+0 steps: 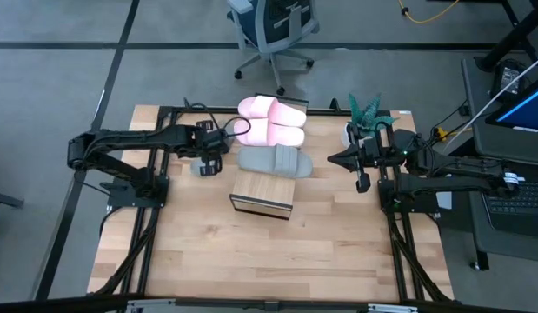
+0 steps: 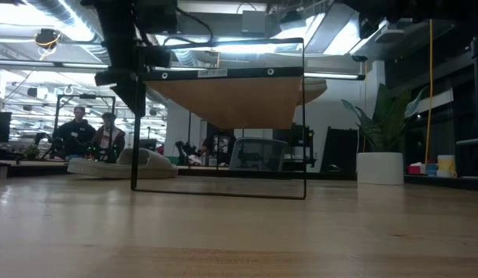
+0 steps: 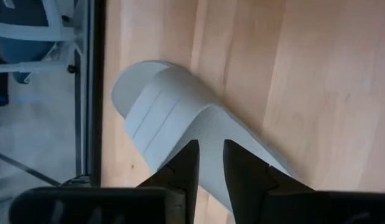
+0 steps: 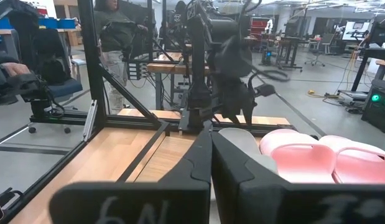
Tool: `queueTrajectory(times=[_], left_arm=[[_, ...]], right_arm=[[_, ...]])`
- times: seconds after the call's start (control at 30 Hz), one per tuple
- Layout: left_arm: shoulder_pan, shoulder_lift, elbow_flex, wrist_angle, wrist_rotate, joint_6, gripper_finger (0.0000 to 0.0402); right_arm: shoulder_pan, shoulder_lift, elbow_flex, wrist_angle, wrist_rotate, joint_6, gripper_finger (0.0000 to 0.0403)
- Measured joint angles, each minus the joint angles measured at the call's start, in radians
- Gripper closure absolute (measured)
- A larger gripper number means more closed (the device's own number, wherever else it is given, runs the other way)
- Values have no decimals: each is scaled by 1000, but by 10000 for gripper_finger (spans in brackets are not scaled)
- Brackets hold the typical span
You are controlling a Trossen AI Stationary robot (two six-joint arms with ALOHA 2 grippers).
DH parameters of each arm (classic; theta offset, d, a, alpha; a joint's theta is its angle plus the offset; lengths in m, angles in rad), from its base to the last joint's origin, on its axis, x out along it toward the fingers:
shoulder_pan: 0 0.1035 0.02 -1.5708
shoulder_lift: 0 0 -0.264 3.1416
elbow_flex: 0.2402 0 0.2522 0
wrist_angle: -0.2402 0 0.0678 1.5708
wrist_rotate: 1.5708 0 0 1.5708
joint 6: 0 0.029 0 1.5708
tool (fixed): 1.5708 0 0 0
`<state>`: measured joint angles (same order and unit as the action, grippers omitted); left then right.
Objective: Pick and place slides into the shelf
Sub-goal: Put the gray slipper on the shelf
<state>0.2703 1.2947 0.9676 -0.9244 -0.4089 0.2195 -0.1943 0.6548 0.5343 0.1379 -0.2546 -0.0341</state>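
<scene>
High view: the shelf [image 1: 263, 193] stands mid-table, with one grey sandal [image 1: 275, 161] and two pink sandals [image 1: 270, 122] on its far end. Left of the shelf, the left gripper [image 3: 209, 163] hovers above another grey sandal [image 3: 180, 121], fingers slightly parted. Right of the shelf, the right gripper [image 1: 338, 159] is closed and empty.

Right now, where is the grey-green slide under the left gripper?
In the high view, that grey-green slide lies on the table's left side, beside the shelf.
</scene>
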Motion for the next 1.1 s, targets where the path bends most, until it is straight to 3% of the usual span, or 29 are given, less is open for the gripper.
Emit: queueTrajectory(times=[0.4,0.67,1.1], left_arm=[[37,129,0,29,-35,27,295],[75,147,0,28,-35,41,254],[81,148,0,37,-35,129,246]], right_arm=[[0,0,0,-2,0,0,398],[0,0,0,-2,0,3,398],[0,0,0,-2,0,0,398]])
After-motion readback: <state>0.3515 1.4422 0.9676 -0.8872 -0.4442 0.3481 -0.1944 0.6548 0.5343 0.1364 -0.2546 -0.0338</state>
